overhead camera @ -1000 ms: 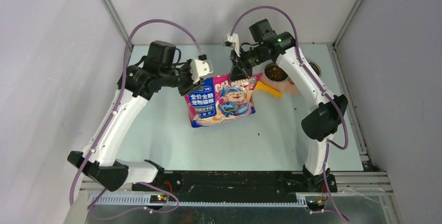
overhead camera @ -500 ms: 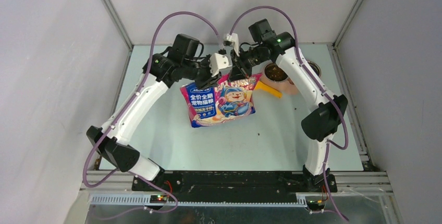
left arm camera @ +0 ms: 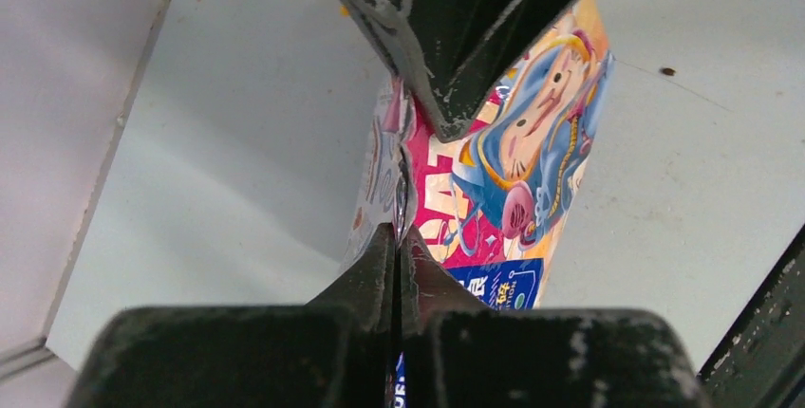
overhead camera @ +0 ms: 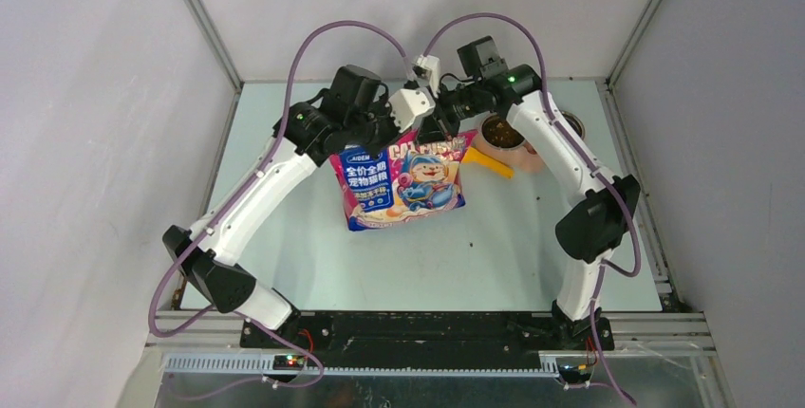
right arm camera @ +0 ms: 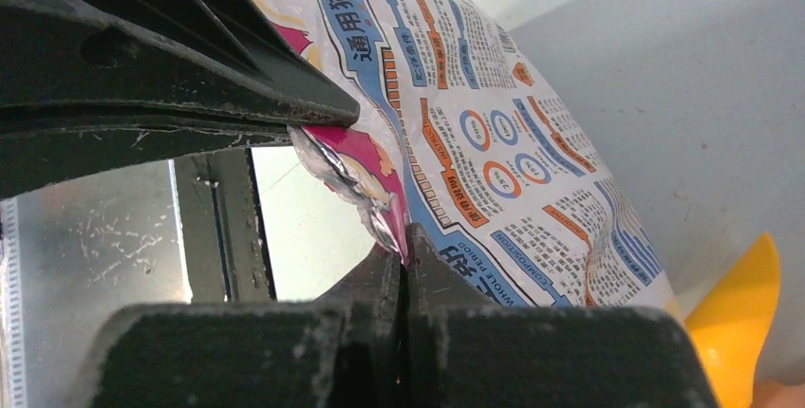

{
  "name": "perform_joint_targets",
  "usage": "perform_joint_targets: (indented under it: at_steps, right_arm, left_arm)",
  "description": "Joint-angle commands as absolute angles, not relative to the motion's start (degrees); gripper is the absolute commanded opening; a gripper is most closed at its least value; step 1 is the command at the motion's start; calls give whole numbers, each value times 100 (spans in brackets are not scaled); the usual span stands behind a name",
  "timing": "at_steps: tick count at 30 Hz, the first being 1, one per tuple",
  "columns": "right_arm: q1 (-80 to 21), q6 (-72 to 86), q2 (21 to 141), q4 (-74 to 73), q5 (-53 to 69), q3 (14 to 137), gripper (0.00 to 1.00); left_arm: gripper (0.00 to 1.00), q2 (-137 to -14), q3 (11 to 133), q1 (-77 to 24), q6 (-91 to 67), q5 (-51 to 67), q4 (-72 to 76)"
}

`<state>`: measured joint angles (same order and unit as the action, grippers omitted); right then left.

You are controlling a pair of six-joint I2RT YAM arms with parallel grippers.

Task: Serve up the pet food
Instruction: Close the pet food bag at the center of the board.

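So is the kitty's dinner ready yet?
Partly. Some pet food is in the bowl already. The left tool and right tool are both shut on the bag by its top edge. Whether they'll pour more or seal it, I can't tell; the yellow scoop lies beside the bowl.

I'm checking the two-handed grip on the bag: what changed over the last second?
The left gripper swung right, across to the top edge of the bag, and closed on it beside the right gripper. The right gripper kept its grip there. The bag, yellow scoop and bowl stayed roughly where they were.
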<state>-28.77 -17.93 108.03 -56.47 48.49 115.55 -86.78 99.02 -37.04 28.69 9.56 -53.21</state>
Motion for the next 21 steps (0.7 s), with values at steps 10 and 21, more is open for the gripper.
perform_joint_targets:
  at_steps: [10, 21]
  right_arm:
    - [-2797, -757, 9652, -4563, 4990, 11736, 0]
    - [-2771, -942, 9615, -4831, 4977, 11805, 0]
  left_arm:
    - [21, -8427, 9632, -3690, 2398, -443, -5128]
    - [0, -8320, 9320, -3629, 2666, -920, -4918]
